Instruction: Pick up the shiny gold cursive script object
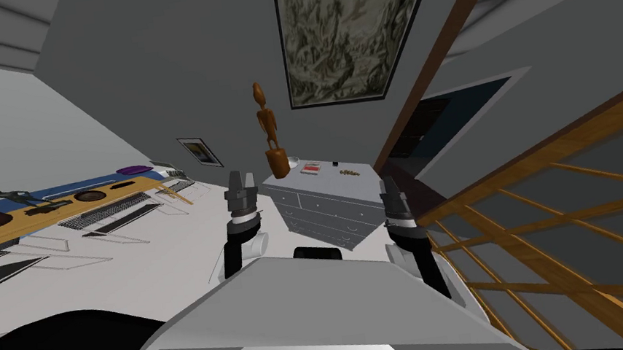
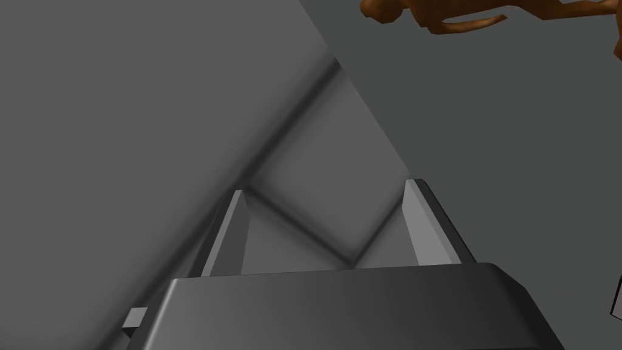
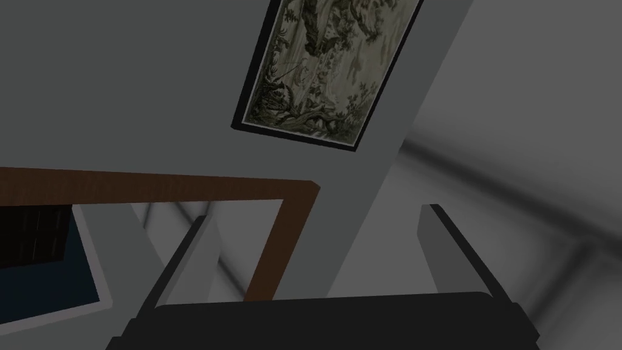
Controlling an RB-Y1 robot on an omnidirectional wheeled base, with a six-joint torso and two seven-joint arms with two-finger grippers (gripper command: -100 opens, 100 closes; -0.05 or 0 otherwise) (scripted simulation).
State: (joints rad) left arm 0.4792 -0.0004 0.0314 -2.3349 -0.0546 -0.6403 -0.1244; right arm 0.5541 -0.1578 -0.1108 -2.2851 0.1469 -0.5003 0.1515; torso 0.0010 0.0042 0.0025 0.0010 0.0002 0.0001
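Observation:
A small gold object [image 1: 350, 173] lies on top of a grey chest of drawers [image 1: 328, 207] ahead of me, near its right end; its shape is too small to read. My left gripper [image 1: 236, 180] is raised to the left of the chest, fingers [image 2: 234, 234] open and holding nothing. My right gripper [image 1: 387, 188] hangs by the chest's right end, short of the gold object, fingers [image 3: 440, 246] open and holding nothing.
A tall brown carved figure [image 1: 270, 133] stands on the chest's left end, with a small red and white item [image 1: 311, 170] and a dark bit [image 1: 335, 163] beside it. A wooden railing [image 1: 565, 228] runs on the right. A long table with ornaments [image 1: 49, 203] lies left.

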